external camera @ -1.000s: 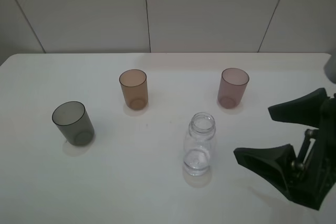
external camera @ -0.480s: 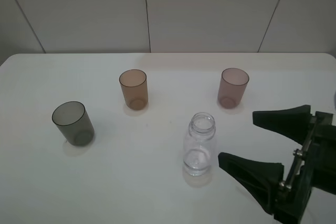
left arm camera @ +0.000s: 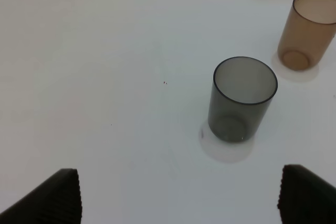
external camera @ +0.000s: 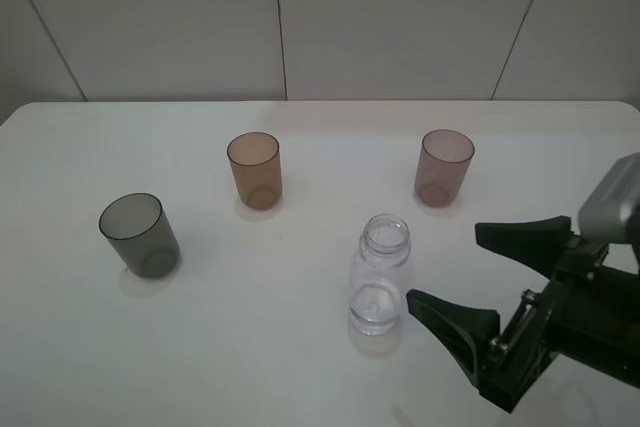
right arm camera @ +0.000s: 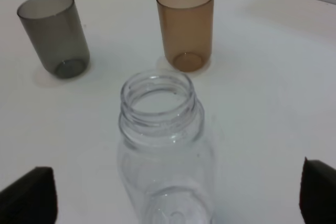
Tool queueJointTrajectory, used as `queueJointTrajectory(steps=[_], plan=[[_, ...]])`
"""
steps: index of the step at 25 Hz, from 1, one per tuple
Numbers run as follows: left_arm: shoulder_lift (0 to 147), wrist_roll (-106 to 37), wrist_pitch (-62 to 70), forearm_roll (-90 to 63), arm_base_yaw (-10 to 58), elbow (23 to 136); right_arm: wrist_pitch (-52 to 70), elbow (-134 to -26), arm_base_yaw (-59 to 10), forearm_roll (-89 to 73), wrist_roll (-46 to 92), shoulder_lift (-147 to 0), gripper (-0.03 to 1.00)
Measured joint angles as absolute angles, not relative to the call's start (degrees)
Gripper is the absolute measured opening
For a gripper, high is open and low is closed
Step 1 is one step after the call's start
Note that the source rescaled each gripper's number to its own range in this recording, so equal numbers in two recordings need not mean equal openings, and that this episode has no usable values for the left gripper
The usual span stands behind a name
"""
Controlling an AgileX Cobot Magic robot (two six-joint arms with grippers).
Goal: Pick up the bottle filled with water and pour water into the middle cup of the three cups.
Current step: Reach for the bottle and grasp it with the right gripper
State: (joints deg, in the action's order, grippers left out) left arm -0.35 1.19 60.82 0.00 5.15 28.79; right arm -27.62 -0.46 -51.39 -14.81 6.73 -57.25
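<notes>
One step is in hand, I judge: reaching for the bottle (external camera: 380, 277), which stands upright, well apart from the middle cup (external camera: 254, 170). Just beside it the right gripper (external camera: 444, 265) gapes wide, holding nothing; next its jaws must straddle the bottle's body and close.

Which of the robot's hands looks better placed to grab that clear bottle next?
The right hand, probably: it is open right beside the bottle, which fills its wrist view. The left hand faces the dark grey cup.

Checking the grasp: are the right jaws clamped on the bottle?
No, the right jaws stand wide open, each well clear of the bottle.
</notes>
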Motion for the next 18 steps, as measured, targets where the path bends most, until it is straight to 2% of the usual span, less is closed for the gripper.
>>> queueJointTrajectory(steps=[10, 13, 18], plan=[[-0.35, 1.19, 60.82, 0.0, 5.15, 28.79, -46.64, 0.09, -51.39, -6.3, -3.66, -76.5, 1.0], [-0.35, 1.19, 60.82, 0.0, 5.15, 28.79, -56.38, -0.02, -51.39, -4.49, -6.28, -85.42, 1.0], [-0.35, 1.19, 60.82, 0.0, 5.15, 28.79, -64.28, 0.0, -51.39, -3.57, -7.19, -95.22, 1.0]])
